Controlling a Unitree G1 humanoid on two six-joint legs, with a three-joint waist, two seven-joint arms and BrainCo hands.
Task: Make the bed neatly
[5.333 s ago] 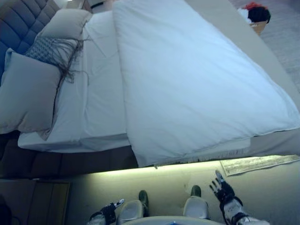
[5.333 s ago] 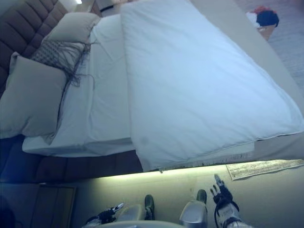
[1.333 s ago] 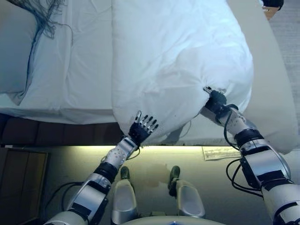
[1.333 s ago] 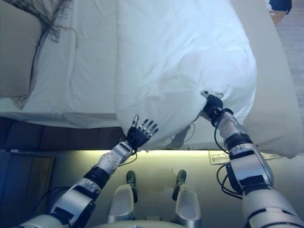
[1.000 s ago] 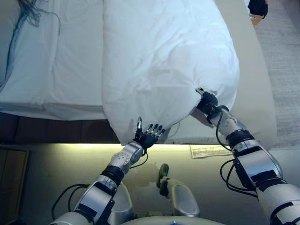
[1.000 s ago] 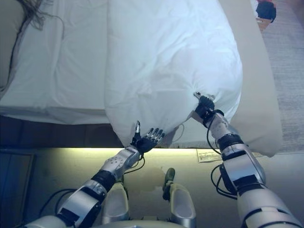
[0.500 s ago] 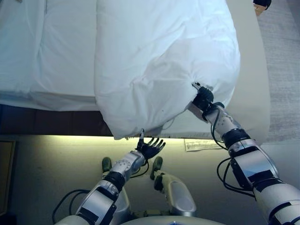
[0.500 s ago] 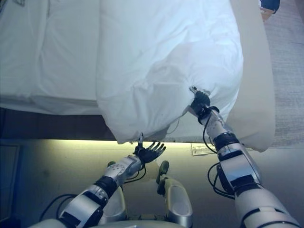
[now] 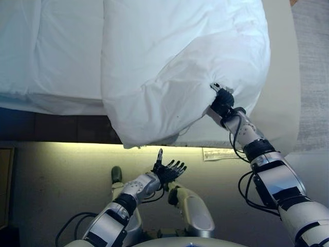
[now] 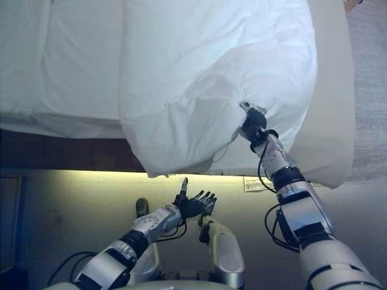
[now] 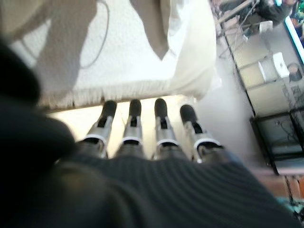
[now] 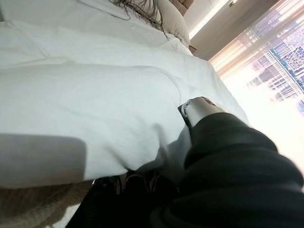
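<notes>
My right hand grips a bunched fold of the duvet; my left hand hangs spread below its edge, holding nothing.

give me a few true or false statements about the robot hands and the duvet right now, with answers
1. The right robot hand is clamped on the white duvet. True.
2. The left robot hand grips the duvet's corner. False: it is open, palm up, below the hanging corner and apart from it.
3. The duvet's near corner hangs over the side of the bed. True.
4. Both robot hands rest on top of the mattress. False: the left one is out over the floor beside the bed.
5. The duvet lies flat and smooth. False: it is bunched and creased where the right robot hand holds it.
</notes>
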